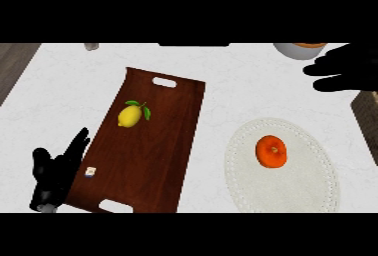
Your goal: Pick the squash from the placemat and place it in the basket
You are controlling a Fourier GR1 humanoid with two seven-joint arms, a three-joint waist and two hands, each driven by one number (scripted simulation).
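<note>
1. Squash (271, 151): orange and round, lying slightly above the centre of the placemat, untouched by either hand.
2. Placemat (295, 190): pale oval with a beaded border, on the counter (59, 85) to the right of the tray.
3. Right hand (341, 67): at the upper right edge, fingers apart and pointing left, holding nothing. The squash lies well below it and to its left.
4. Left hand (53, 172): at the lower left, fingers straight and pointing up, resting beside the tray's left edge, well apart from the squash.
5. Tray (155, 165): dark wood with cut-out handles, carrying a lemon (130, 115) and a small white item (90, 172).
6. Bowl (299, 50): at the top edge, near the right hand.
</note>
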